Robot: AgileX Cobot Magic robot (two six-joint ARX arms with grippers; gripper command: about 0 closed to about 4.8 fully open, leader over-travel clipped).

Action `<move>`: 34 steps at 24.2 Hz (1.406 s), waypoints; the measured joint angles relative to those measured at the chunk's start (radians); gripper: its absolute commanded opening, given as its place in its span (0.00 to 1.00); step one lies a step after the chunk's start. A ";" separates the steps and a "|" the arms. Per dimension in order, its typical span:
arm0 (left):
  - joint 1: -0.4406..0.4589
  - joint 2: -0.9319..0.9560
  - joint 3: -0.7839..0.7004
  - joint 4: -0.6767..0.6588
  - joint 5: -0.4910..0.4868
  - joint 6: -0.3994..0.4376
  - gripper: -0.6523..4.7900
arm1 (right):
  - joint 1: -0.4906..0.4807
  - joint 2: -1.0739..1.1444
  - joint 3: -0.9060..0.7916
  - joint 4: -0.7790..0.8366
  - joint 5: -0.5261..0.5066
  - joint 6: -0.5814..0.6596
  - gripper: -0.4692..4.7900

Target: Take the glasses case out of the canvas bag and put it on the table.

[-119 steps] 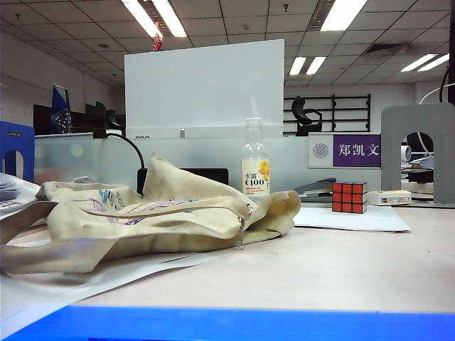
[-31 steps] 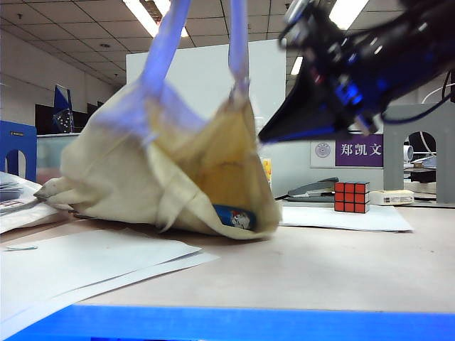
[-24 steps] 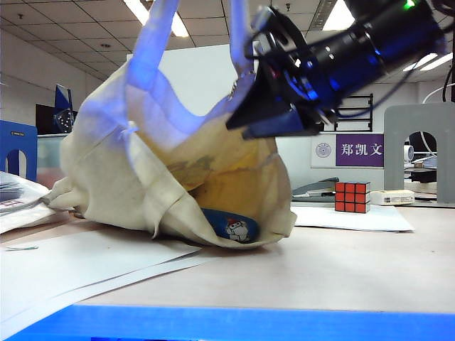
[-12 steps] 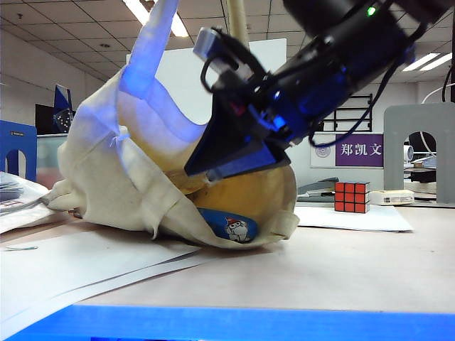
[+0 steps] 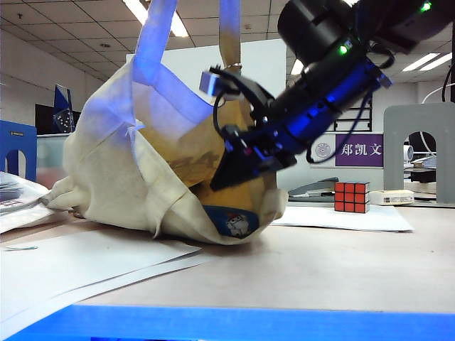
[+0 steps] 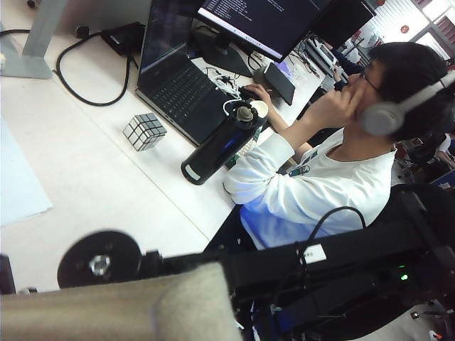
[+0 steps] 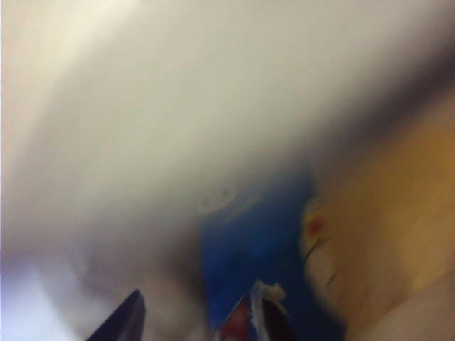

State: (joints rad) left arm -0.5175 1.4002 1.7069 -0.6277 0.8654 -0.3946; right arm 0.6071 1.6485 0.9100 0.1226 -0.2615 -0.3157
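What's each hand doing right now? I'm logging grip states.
Left hand: closed on the floppy cream canvas bag's strap.
Right hand: open, inside the bag, holding nothing.

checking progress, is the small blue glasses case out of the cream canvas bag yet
Still in: the small blue glasses case lies at the bottom of the held-up cream canvas bag, right gripper just above it.

Red Rubik's cube [image 5: 350, 197] (on paper [image 5: 348, 217])

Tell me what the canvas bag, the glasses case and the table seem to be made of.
Canvas bag: soft woven cloth, matte cream; it folds and sags where lifted by its straps.
Glasses case: probably hard plastic or coated shell, smooth bright blue with a printed cartoon; it keeps its rounded shape inside the bag.
Table: likely laminate board, pale beige and flat with a faint sheen, blue front edge.
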 measured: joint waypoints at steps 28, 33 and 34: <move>-0.049 0.008 -0.014 -0.102 0.005 -0.024 0.11 | -0.089 0.425 0.374 -0.045 -0.116 -0.174 0.93; -0.050 0.000 -0.011 -0.089 0.019 -0.003 0.11 | 0.078 0.416 0.377 -0.058 -0.102 -0.161 0.36; -0.049 -0.004 -0.010 -0.085 0.011 0.014 0.11 | 0.088 0.409 0.378 -0.062 -0.098 -0.142 0.36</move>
State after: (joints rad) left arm -0.5667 1.3964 1.6974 -0.7132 0.8761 -0.3805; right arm 0.6949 2.0571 1.2877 0.0605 -0.3592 -0.4580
